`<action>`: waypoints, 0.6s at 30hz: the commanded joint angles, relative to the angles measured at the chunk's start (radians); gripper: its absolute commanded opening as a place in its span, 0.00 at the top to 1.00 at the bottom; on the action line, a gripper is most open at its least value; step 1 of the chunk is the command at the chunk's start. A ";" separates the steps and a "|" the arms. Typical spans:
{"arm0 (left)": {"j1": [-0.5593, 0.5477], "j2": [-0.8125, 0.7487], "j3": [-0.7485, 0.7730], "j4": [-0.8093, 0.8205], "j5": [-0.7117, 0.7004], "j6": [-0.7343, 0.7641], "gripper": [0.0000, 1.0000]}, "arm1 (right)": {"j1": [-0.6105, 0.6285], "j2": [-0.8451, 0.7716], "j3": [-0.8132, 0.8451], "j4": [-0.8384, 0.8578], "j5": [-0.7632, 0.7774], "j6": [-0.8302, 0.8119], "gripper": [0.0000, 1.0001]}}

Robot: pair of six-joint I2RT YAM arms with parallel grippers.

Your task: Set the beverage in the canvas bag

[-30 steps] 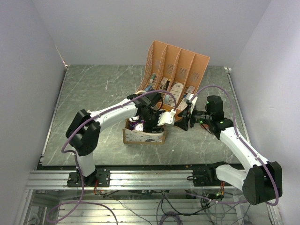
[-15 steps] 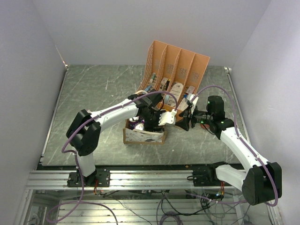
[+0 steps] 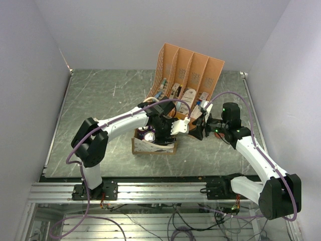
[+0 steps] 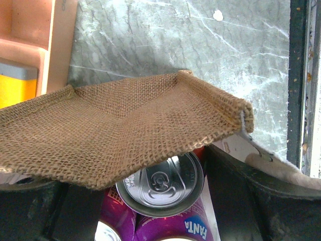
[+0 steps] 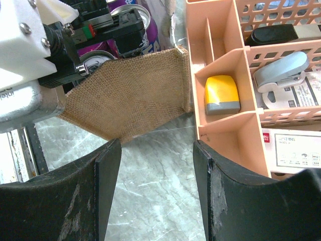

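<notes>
Toward the near edge of the table (image 3: 100, 100), the bag (image 3: 150, 147) stands with its whitish panel facing the arm bases, and the purple can (image 3: 149, 134) shows just inside its mouth. From the left wrist, the can's silver top faces the camera, so I judge its long axis runs roughly along the left gripper's (image 4: 143, 175) reach, upright in the bag. The can sits between the dark fingers (image 4: 251, 201), close against the one at 3 o'clock. Whether they clamp it or merely flank it I cannot tell. A second can top (image 4: 108, 232) peeps in at 7 o'clock of the first. A burlap wall (image 4: 125, 125) of the bag droops across the can at 12 o'clock, overlapping its rim. The left arm is plainly the nearer one. Any release or lift out has to clear that sagging cloth, which might catch on the fingers. At 3 o'clock of the bag waits the right gripper (image 5: 156, 170), its fingers spread wide on nothing. The same burlap wall lies just ahead of them at 11 o'clock, and contact cannot be judged. Beyond, at 1 o'clock of the bag, stands the orange rack (image 3: 190, 70), close behind it.
</notes>
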 commanded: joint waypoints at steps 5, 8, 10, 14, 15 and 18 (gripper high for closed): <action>-0.008 -0.022 -0.018 -0.016 -0.030 -0.027 0.16 | -0.008 -0.008 0.008 0.000 -0.005 -0.016 0.41; -0.009 -0.030 -0.010 -0.033 -0.029 -0.034 0.15 | -0.009 -0.005 0.014 -0.003 0.005 -0.018 0.41; -0.009 -0.040 -0.018 -0.027 -0.037 -0.032 0.15 | -0.009 -0.005 0.009 0.001 0.007 -0.014 0.40; -0.009 -0.043 -0.015 -0.034 -0.040 -0.039 0.06 | -0.013 -0.005 0.013 0.002 0.009 -0.010 0.40; -0.009 -0.044 -0.015 -0.033 -0.040 -0.036 0.06 | -0.014 -0.005 0.013 0.002 0.008 -0.008 0.41; -0.008 -0.044 -0.012 -0.028 -0.041 -0.042 0.05 | -0.016 -0.009 0.006 0.002 0.004 -0.014 0.40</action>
